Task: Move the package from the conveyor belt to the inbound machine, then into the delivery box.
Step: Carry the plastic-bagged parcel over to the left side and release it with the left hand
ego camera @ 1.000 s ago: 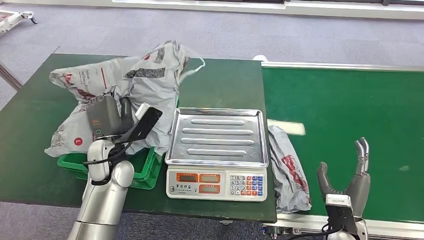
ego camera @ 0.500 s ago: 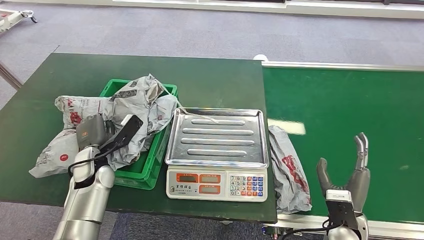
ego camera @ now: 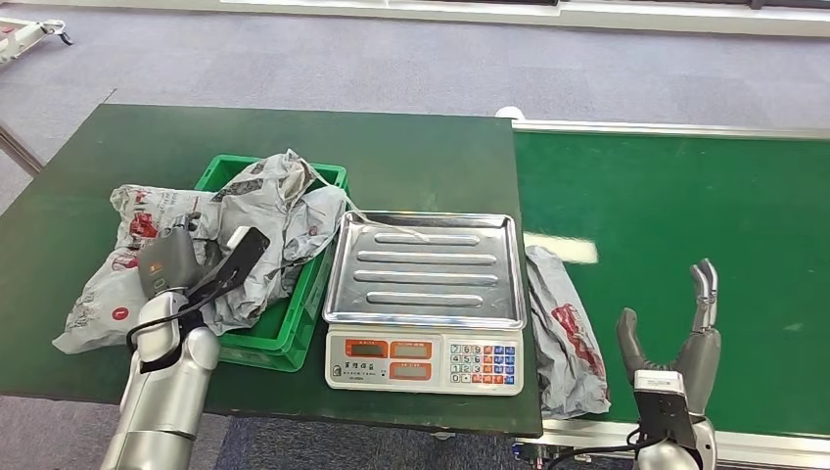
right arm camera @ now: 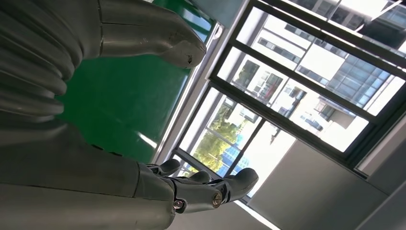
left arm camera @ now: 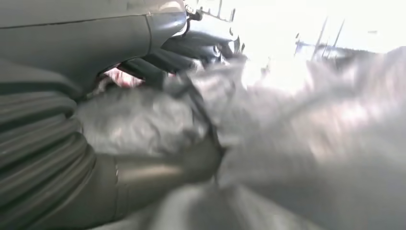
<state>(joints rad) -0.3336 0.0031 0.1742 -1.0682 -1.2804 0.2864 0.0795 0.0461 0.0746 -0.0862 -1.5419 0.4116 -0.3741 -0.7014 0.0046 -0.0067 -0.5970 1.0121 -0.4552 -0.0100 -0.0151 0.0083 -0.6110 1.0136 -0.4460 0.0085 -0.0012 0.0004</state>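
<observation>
Crinkled grey plastic package (ego camera: 245,230) in left hand (ego camera: 176,257)

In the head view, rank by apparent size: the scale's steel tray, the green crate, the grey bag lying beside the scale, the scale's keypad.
1. Steel tray
2. Green crate, unsure against the tray: packages cover much of it
3. Grey bag
4. Keypad
</observation>
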